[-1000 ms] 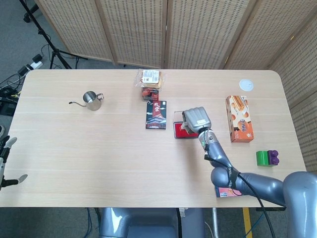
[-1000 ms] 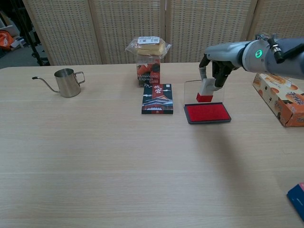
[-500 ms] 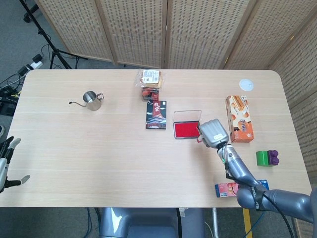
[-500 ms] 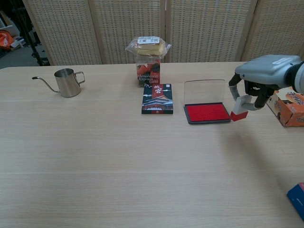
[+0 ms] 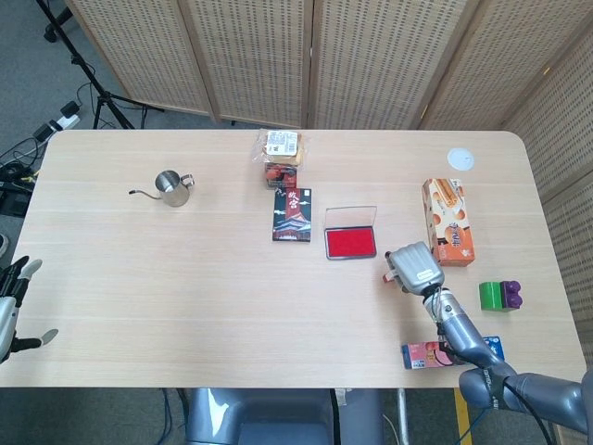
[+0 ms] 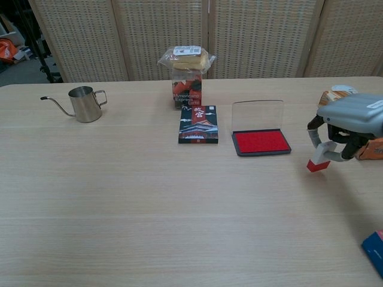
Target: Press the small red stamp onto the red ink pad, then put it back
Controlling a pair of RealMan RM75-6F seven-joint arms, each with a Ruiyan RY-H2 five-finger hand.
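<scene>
The red ink pad (image 5: 351, 243) (image 6: 261, 142) lies open near the table's middle, its clear lid standing up behind it. My right hand (image 5: 416, 268) (image 6: 349, 126) hovers to the pad's right and nearer the front edge. It grips the small red stamp (image 6: 318, 162) (image 5: 388, 275), whose red base hangs tilted just above the tabletop. My left hand (image 5: 13, 298) shows only at the far left edge of the head view, off the table, fingers spread and holding nothing.
An orange snack box (image 5: 448, 222) lies right of the pad. A dark booklet (image 5: 292, 214), a coffee box topped by bagged bread (image 5: 282, 158), a steel kettle (image 5: 170, 187), green and purple blocks (image 5: 500, 296), a white disc (image 5: 460, 158) and a pink-blue packet (image 5: 434, 353) are also here.
My right hand carried the stamp from above the ink pad off to the right and toward the front edge, lowering it close to the table. The left hand barely moved.
</scene>
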